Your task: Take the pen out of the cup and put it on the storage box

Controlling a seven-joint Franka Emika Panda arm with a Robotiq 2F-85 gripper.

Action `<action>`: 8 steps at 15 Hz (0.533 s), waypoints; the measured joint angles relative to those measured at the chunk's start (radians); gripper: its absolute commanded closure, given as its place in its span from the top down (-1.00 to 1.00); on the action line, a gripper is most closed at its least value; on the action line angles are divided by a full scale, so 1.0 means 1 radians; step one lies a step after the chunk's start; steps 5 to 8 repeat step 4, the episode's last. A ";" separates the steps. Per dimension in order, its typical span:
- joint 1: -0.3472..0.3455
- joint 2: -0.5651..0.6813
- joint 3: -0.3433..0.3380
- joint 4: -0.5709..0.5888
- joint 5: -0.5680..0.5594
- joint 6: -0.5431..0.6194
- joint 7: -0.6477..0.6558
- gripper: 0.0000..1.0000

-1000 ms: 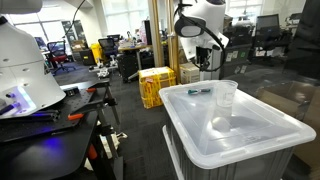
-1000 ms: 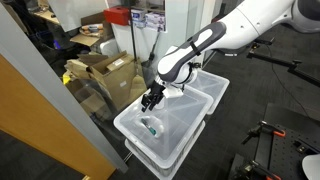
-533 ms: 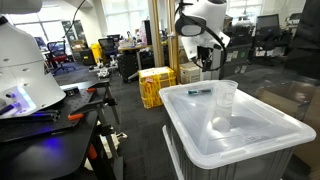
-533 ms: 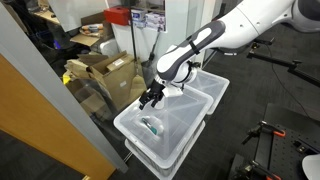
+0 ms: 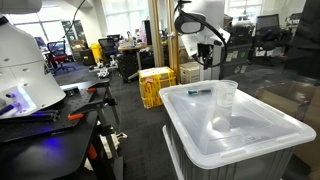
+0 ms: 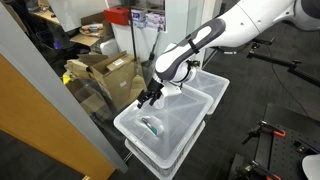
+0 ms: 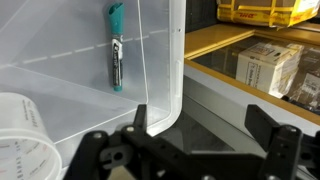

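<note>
The pen [image 7: 115,48], dark with a teal tint, lies flat on the lid of the storage box [image 5: 252,132], near its far edge [image 5: 198,91]. The clear cup [image 5: 226,96] stands upright on the same lid, and its rim shows at the lower left of the wrist view [image 7: 20,140]. My gripper [image 7: 205,135] hangs open and holds nothing, just past the lid's corner and a short way from the pen. In both exterior views it hovers above the box's edge [image 5: 207,62] [image 6: 148,97].
A yellow crate [image 5: 156,85] stands on the floor behind the box. Cardboard boxes [image 6: 110,75] sit beside a wooden panel next to the box. A second translucent bin [image 6: 205,88] adjoins it. A workbench with tools [image 5: 50,115] lies across the aisle.
The gripper has lifted slightly away from the lid. The pen and the cup have not moved.
</note>
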 measured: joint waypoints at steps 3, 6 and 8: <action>0.001 -0.005 -0.001 -0.003 0.000 0.000 0.000 1.00; 0.001 -0.005 -0.002 -0.004 0.000 0.000 0.000 1.00; 0.001 -0.005 -0.002 -0.004 0.000 0.000 0.000 1.00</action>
